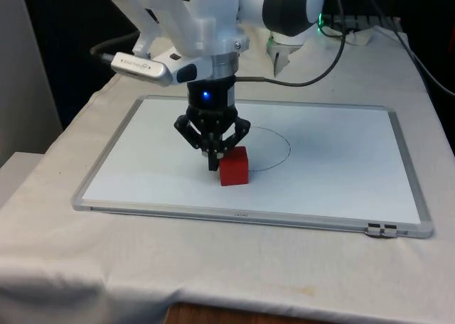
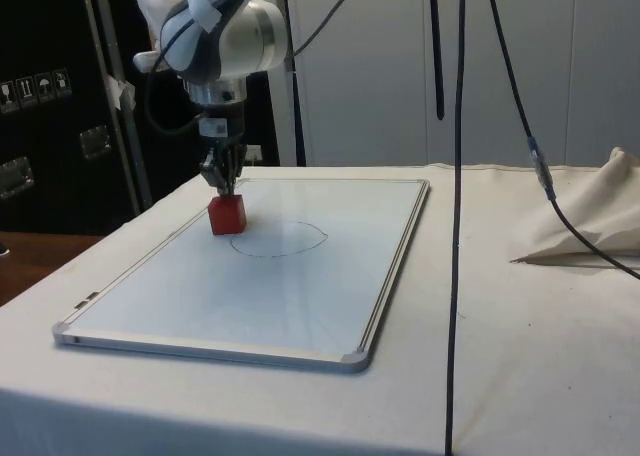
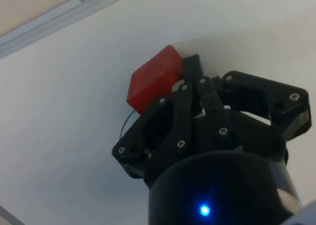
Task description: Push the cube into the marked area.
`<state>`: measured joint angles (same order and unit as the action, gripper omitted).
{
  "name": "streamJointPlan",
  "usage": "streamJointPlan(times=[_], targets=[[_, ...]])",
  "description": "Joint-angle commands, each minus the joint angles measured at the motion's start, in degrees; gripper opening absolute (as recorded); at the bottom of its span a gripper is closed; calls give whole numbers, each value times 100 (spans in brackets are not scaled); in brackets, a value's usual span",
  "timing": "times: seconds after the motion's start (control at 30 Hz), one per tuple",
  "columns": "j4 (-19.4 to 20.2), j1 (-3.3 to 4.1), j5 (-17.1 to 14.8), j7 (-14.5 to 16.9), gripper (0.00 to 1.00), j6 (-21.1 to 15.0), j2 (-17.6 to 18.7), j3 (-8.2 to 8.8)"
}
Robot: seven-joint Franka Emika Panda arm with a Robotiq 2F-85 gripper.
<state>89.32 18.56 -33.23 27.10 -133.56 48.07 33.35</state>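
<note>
Cube (image 1: 234,166), red, sits on the whiteboard (image 1: 341,175) at the edge of the drawn circle (image 1: 274,148), on the front view's left side. Tool (image 1: 212,160) stands upright, fingers closed together and holding nothing, tips touching the cube's side.

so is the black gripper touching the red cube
Touching: in the wrist view the black two-finger gripper, fingers together, presses against the small red cube, no gap between them.
</note>
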Motion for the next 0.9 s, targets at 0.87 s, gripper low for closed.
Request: streamJointPlan(times=[0.87], targets=[[315,498,378,-447,0,40,-407,-149]])
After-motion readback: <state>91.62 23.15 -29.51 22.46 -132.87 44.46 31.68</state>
